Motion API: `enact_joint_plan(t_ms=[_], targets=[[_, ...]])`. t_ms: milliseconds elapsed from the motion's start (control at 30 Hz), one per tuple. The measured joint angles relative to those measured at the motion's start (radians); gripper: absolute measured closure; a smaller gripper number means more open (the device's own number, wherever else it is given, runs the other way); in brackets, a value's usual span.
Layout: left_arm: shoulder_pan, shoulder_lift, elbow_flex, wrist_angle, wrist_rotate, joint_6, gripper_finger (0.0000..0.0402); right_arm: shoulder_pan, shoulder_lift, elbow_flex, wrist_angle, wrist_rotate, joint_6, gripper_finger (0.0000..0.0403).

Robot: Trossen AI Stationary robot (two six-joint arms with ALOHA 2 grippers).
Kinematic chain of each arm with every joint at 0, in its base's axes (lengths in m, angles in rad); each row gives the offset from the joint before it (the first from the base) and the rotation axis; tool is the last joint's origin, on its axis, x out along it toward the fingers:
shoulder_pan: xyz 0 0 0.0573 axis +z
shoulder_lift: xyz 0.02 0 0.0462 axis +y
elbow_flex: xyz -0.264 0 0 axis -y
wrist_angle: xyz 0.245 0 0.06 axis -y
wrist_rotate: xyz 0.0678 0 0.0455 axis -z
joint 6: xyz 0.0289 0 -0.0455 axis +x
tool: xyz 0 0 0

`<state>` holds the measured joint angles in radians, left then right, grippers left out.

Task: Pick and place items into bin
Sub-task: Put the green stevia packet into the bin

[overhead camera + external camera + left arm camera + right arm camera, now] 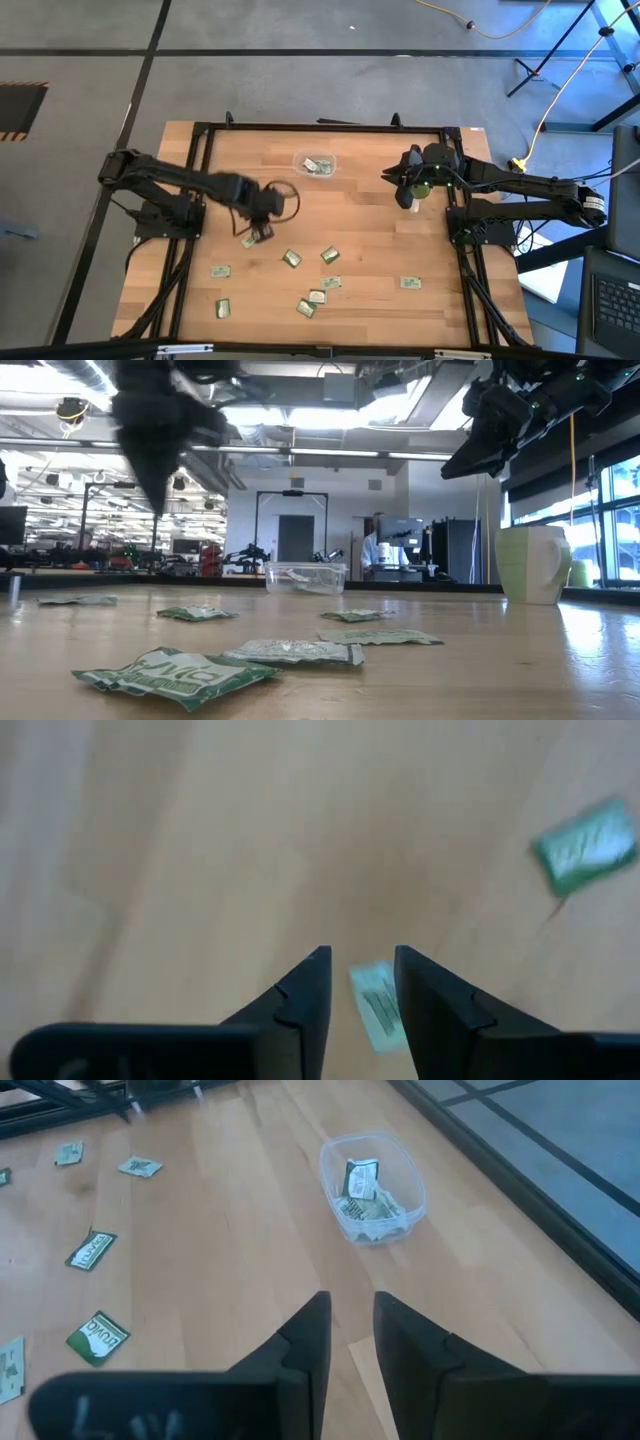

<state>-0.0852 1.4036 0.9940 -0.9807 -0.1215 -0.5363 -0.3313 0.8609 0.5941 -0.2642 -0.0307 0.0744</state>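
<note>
Several small green-and-white packets (291,259) lie flat on the near half of the wooden table. The clear bin (317,165) stands near the far edge with a few packets inside (372,1190). My left gripper (262,233) hangs above the table, pointing down, raised well off the wood in the low view (158,510). It is open by a narrow gap, and one packet (378,1005) shows on the table between its fingers. My right gripper (351,1302) waits right of the bin, high up, open by a narrow gap and holding nothing.
A green round cup (530,563) stands on the table's right side, close under my right arm (421,188). More packets are scattered toward the near edge (317,297), one at the near right (410,283) and two at the near left (221,271). Bare wood lies between the packets and the bin.
</note>
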Motion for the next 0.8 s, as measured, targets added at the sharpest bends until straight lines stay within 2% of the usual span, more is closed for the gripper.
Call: enact_joint_plan(t_ms=[200,433,533,800], targets=[[-0.106,0.003,-0.133,0.151,-0.04,-0.153,0.0275,0.0,0.0,0.0,0.014,0.0,0.026,0.032],[-0.123,0.003,-0.224,0.182,-0.026,-0.283,0.0296,0.0,0.0,0.0,0.021,0.0,0.03,0.032],[-0.123,0.003,-0.256,0.225,0.007,-0.29,0.0306,0.0,0.0,0.0,0.021,0.0,0.03,0.032],[-0.123,0.003,-0.295,0.289,0.009,-0.318,0.0308,0.0,0.0,0.0,0.027,0.001,0.03,0.032]])
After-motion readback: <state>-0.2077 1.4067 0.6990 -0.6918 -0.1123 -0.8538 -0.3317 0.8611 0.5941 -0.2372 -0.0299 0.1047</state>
